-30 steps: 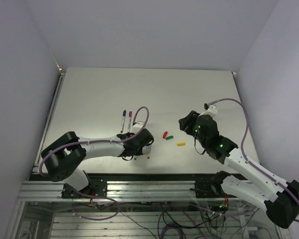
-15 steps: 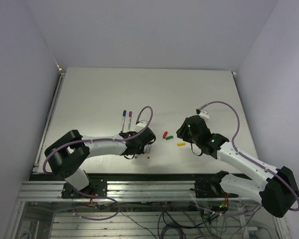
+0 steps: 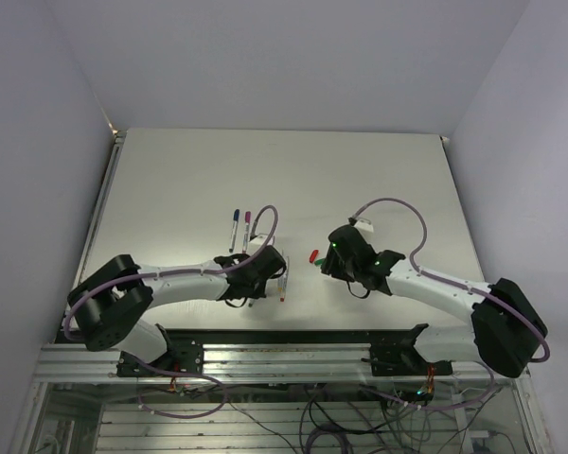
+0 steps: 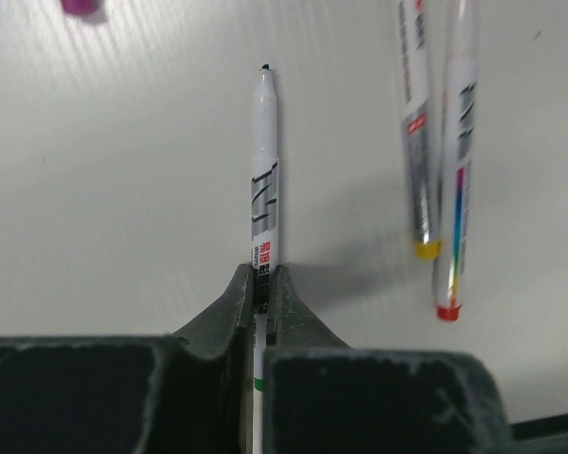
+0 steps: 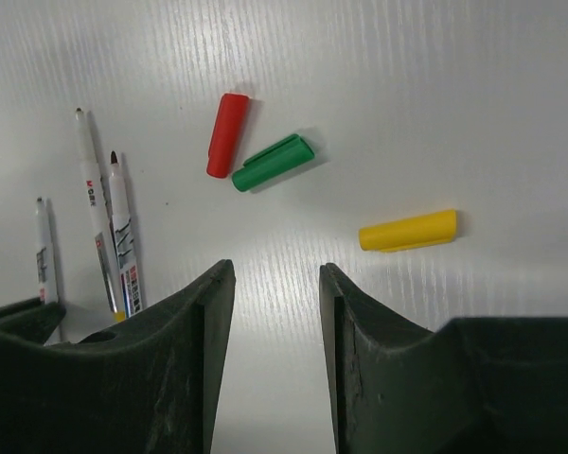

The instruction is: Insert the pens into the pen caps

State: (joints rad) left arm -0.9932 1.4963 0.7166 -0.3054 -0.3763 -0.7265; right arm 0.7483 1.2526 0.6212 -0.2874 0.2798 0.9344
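My left gripper (image 4: 261,274) is shut on a pale pen (image 4: 265,180) with a green band near the jaws; its dark tip points away from me, low over the table. Two more pens lie to its right, one yellow-ended (image 4: 418,142) and one red-ended (image 4: 454,170). My right gripper (image 5: 276,270) is open, hovering with nothing between its fingers. Ahead of it lie a red cap (image 5: 227,134), a green cap (image 5: 273,162) and a yellow cap (image 5: 407,230). In the top view the right gripper (image 3: 329,260) sits beside the red cap (image 3: 312,255) and hides the yellow one and part of the green one.
Two further pens, blue-tipped (image 3: 235,227) and magenta-tipped (image 3: 247,225), lie behind the left gripper (image 3: 263,280). A magenta cap (image 4: 79,6) shows at the top edge of the left wrist view. The table's near edge (image 3: 284,329) runs just this side of both grippers.
The left gripper closed onto the green-banded pen. The right arm swung left and lower over the caps, its jaws narrowing a little.
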